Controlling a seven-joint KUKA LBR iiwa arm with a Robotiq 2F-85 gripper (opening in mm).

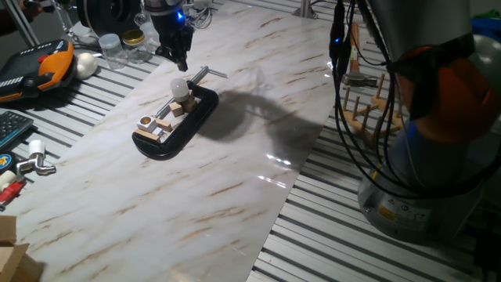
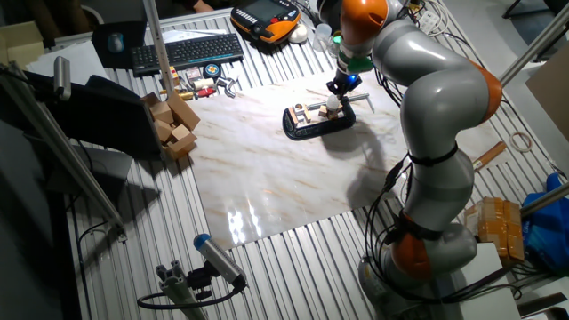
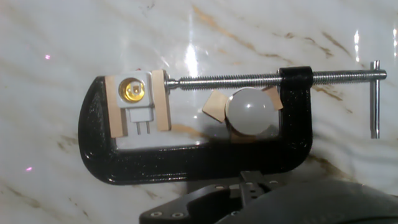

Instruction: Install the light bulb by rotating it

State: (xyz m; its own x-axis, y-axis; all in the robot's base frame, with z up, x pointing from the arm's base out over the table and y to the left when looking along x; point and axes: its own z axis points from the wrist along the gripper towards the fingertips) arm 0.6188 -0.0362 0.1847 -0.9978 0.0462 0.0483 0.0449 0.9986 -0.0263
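Note:
The light bulb (image 1: 181, 87) (image 3: 250, 112), a frosted white globe, stands among small wooden blocks (image 3: 216, 106) inside a black C-clamp (image 1: 168, 145) (image 3: 93, 143) on the marble board. At the clamp's other end a white socket (image 3: 135, 93) with a brass centre is pinched between two wood pieces. My gripper (image 1: 182, 64) (image 2: 342, 89) hangs just above the bulb without touching it, fingers pointing down. The hand view shows the gripper body at the bottom edge, with the closed fingertips visible.
The marble board (image 1: 196, 204) lies on a slatted table. Jars (image 1: 125, 43), a white egg-shaped ball (image 1: 84, 64) and an orange pendant (image 1: 47, 66) sit at the back left. A wooden peg rack (image 1: 368, 110) stands right. Stacked wooden blocks (image 2: 173, 124) and a keyboard (image 2: 182, 49) lie beyond the board.

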